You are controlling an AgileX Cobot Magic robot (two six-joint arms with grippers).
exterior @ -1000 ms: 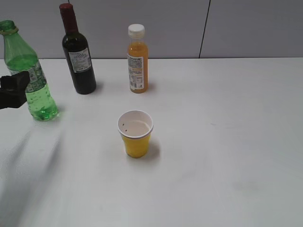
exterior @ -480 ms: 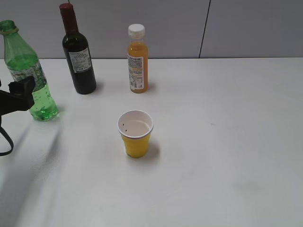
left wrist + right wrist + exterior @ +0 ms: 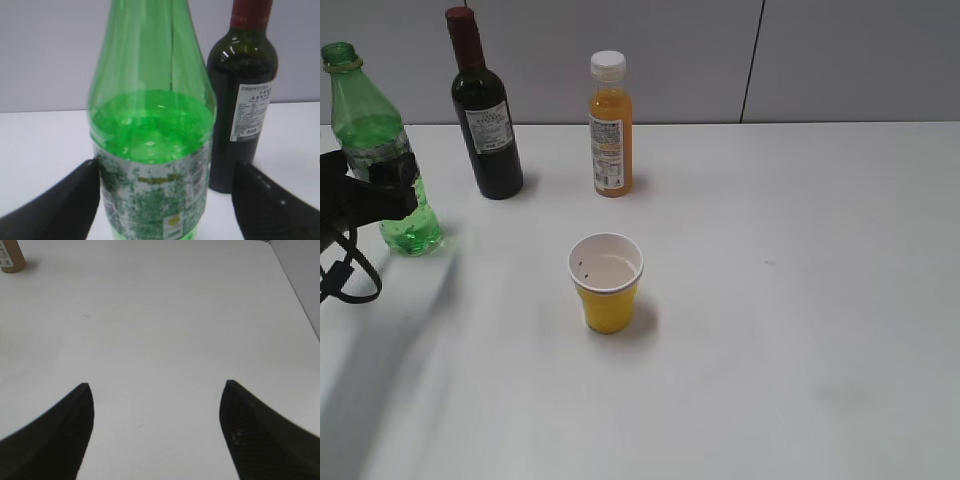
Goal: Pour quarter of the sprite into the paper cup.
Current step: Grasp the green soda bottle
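The sprite [image 3: 365, 125], a tall green bottle without a cap, stands at the far left of the white table; it fills the left wrist view [image 3: 152, 125]. My left gripper [image 3: 395, 185] is open with a finger on each side of the label band; its left finger touches or nearly touches the bottle and its right finger stands apart [image 3: 162, 195]. The paper cup [image 3: 607, 283], yellow with a white rim and dark specks inside, stands upright at the table's middle, well right of the bottle. My right gripper [image 3: 156, 390] is open and empty above bare table; it is out of the exterior view.
A dark wine bottle with a red cap [image 3: 485, 115] stands just right of and behind the sprite, also in the left wrist view [image 3: 245, 95]. An orange juice bottle with a white cap [image 3: 610, 130] stands behind the cup. A grey wall runs behind the table.
My left gripper has moved right, up to the sprite, and now has its fingers on both sides of the label band. The bottle and cup have not moved.
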